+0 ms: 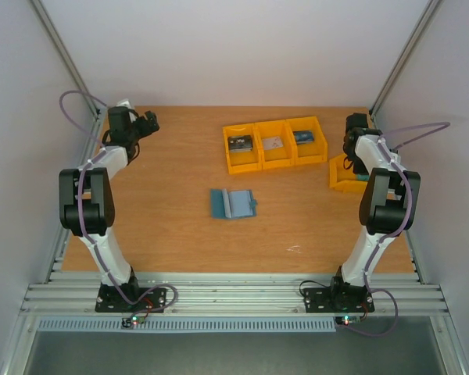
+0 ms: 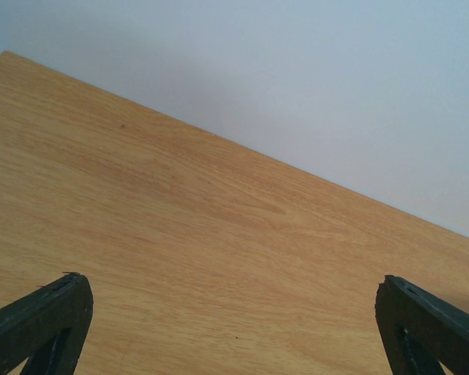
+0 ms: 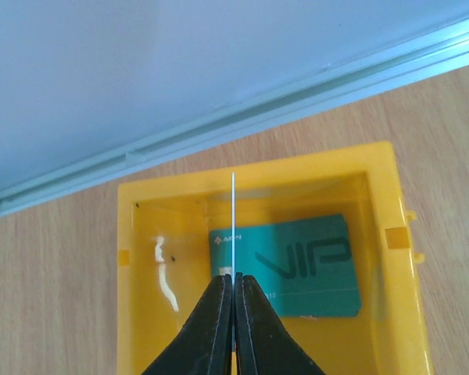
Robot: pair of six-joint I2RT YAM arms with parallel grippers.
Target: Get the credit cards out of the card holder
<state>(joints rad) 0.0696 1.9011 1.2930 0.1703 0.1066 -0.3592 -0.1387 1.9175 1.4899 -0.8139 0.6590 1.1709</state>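
Card holder (image 1: 233,203) lies unfolded flat mid-table, well apart from both arms. It is too small in the top view to tell if any card sits in its pockets. Just far of it, the triple yellow bin (image 1: 242,166) has one card per compartment: dark card (image 1: 240,143) left, grey card (image 1: 273,143) middle, blue card (image 1: 303,137) right. Right gripper (image 3: 234,277) hangs over the single yellow bin (image 3: 254,181) at the right edge of the table (image 1: 156,226). Its jaws are pinched tight on a thin held card (image 3: 233,219), seen edge-on with only a pale edge showing and the face not visible. Under it a teal VIP card (image 3: 297,266) lies flat on the bin floor. Left gripper (image 2: 230,281) is at the far left corner, fingers spread wide with nothing between them, just wood below. Judgement: the task looks nearly done, with four cards binned and a fifth in hand above the bin, not yet released. What's left is to drop that card, then check the holder for leftovers.
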